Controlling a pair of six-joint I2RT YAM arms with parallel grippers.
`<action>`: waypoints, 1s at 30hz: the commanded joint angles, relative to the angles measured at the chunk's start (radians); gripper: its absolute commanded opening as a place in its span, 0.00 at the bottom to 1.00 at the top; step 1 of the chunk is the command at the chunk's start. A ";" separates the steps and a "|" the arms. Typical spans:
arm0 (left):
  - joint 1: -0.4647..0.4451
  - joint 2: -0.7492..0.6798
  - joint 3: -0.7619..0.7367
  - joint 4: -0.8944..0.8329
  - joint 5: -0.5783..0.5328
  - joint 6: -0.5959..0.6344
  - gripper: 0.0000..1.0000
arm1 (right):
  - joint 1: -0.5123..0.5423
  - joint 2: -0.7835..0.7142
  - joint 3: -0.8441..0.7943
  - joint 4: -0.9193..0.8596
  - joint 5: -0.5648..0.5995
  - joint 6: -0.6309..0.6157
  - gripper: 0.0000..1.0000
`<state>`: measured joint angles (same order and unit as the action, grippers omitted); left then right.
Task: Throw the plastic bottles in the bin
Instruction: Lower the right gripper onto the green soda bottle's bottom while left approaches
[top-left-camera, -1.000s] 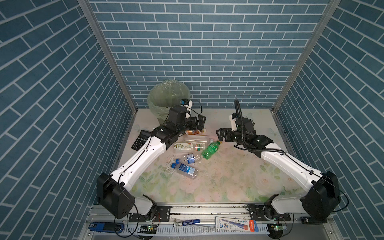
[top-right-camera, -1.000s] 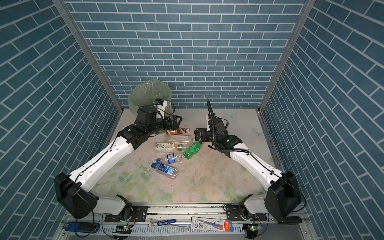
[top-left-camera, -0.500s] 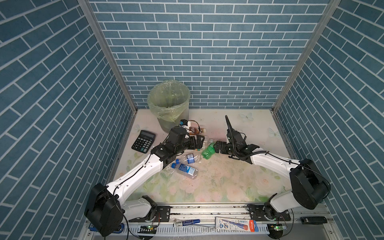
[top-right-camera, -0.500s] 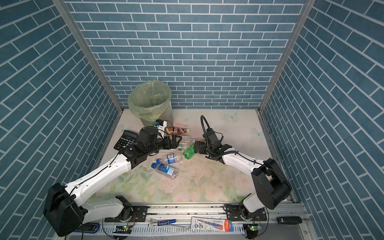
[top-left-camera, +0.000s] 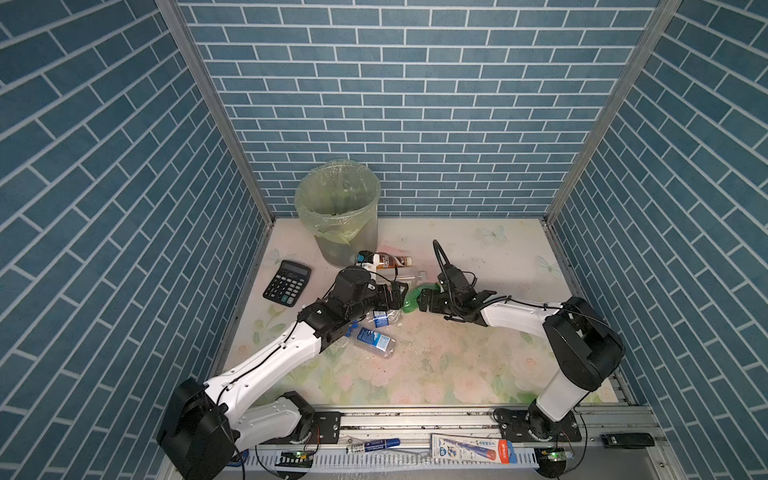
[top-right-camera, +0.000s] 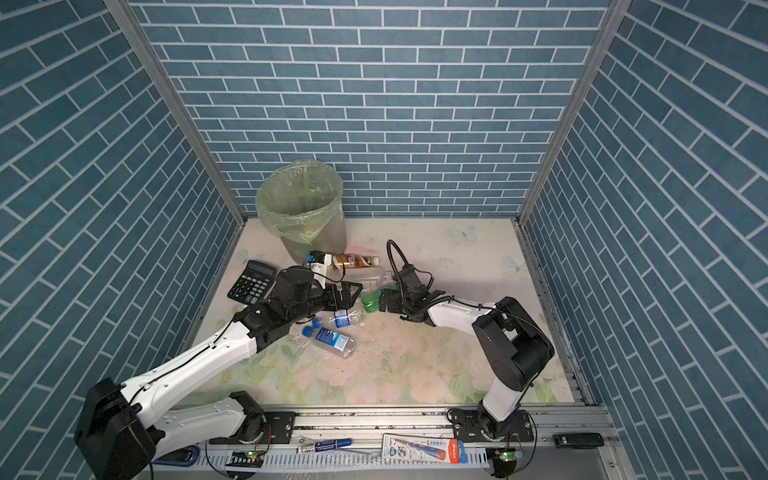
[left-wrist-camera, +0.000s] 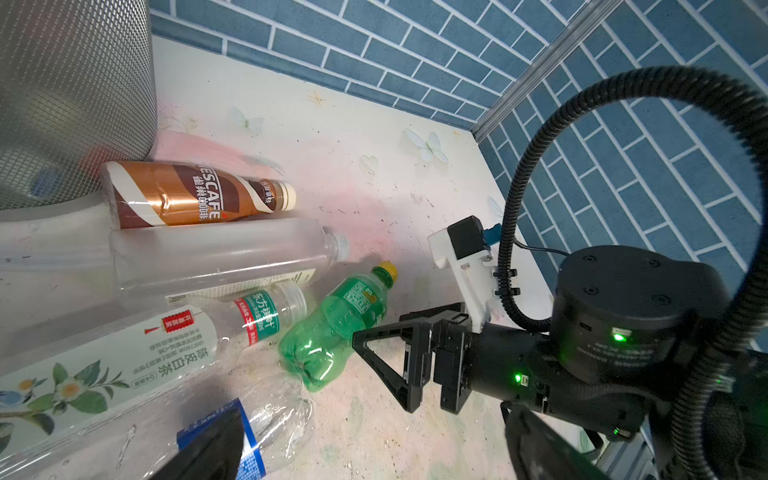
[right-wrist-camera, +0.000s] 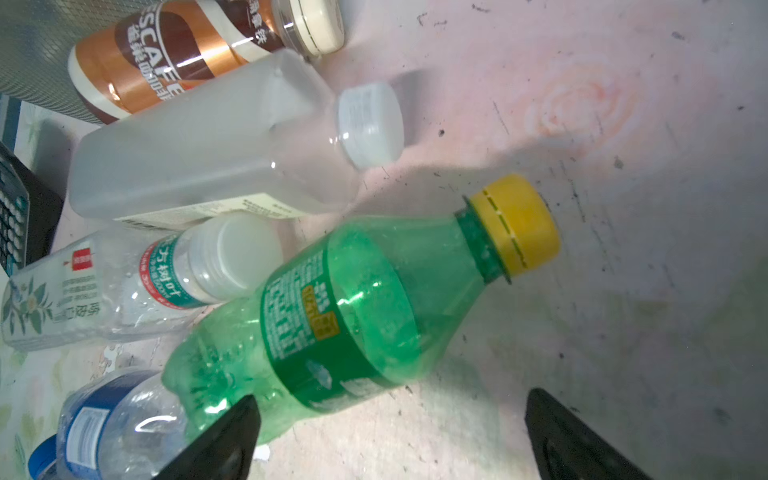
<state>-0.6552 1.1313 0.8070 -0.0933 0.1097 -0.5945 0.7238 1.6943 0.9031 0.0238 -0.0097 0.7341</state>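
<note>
The bin (top-left-camera: 336, 208) (top-right-camera: 299, 208), lined with a pale green bag, stands at the back left. Several plastic bottles lie in front of it: a green one (top-left-camera: 411, 300) (top-right-camera: 371, 300) (right-wrist-camera: 353, 307), a brown-wrapped one (top-left-camera: 390, 261) (left-wrist-camera: 183, 199), a frosted clear one (left-wrist-camera: 220, 253) (right-wrist-camera: 199, 141), a white-labelled one (left-wrist-camera: 124, 357) and blue-labelled ones (top-left-camera: 374, 338) (top-right-camera: 332, 338). My right gripper (right-wrist-camera: 390, 440) (top-left-camera: 422, 300) is open, low on the table, its jaws just short of the green bottle's side. My left gripper (left-wrist-camera: 374, 453) (top-left-camera: 397, 296) is open and empty above the blue-labelled bottles, facing the right one.
A black calculator (top-left-camera: 287, 282) (top-right-camera: 252, 281) lies left of the bottles near the left wall. The floral table (top-left-camera: 436, 365) is walled on three sides by blue brick panels. The two grippers are close together over the bottle cluster.
Both arms have come down from near the bin's height, but only the right one to the table. The right gripper has moved in on the green bottle. Both stayed open and empty.
</note>
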 joint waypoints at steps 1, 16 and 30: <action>-0.006 -0.026 -0.020 0.007 -0.018 -0.002 0.99 | 0.005 0.022 0.042 -0.001 0.028 0.028 0.99; -0.009 -0.026 -0.058 0.024 -0.015 -0.031 0.99 | 0.002 -0.022 0.119 -0.049 0.048 0.011 0.99; -0.014 -0.062 -0.078 0.003 -0.041 -0.036 0.99 | 0.005 0.087 0.178 -0.071 0.103 0.060 0.99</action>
<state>-0.6617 1.0855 0.7433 -0.0925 0.0875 -0.6342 0.7238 1.7828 1.0725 -0.0353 0.0441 0.7624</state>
